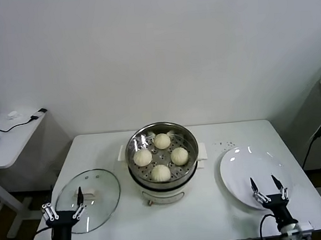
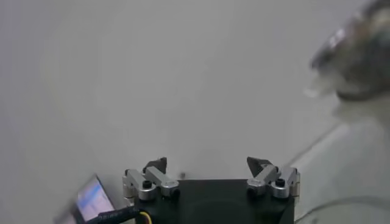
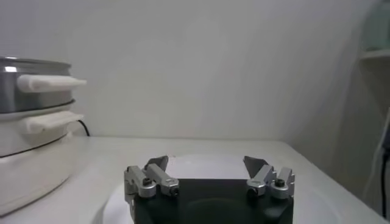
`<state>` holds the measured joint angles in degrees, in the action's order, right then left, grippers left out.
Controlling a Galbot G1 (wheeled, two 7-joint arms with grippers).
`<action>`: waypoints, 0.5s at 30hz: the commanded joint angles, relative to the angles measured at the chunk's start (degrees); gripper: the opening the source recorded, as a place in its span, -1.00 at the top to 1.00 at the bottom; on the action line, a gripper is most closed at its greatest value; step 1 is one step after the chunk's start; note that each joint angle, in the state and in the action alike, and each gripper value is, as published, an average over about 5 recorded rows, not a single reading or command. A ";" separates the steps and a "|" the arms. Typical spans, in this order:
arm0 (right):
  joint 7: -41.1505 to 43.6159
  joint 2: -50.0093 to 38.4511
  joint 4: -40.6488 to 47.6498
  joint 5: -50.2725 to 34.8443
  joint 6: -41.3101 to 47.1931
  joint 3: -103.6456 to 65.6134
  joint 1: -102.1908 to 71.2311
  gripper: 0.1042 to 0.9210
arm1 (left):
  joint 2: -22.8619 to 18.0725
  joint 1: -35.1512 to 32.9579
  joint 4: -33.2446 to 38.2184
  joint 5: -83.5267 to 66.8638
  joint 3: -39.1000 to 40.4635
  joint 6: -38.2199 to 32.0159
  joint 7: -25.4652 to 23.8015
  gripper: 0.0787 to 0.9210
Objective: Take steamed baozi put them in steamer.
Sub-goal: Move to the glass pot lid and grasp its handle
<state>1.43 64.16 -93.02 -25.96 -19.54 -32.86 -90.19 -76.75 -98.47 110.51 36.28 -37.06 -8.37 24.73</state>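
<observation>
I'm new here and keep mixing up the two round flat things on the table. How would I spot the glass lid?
Start at the steel steamer holding four buns in the middle of the white table. The glass lid lies flat on the robot's left of it, by the left claw. Unlike the solid white plate opposite, it is see-through, with a white knob.
</observation>
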 commanded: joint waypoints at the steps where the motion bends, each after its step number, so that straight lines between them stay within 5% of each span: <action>1: -1.03 6.53 -0.69 2.53 -3.53 -1.40 -5.73 -0.76 | 5.16 2.33 -17.65 35.64 -1.45 0.77 11.75 -0.77; 15: -1.31 8.68 -2.74 3.42 -3.24 -2.17 -6.19 -0.76 | 6.91 9.45 -26.74 36.73 -0.53 -0.38 9.95 -0.77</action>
<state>0.36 70.83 -95.11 -23.25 -21.95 -34.44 -94.93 -71.38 -93.11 92.36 65.31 -37.38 -8.73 32.96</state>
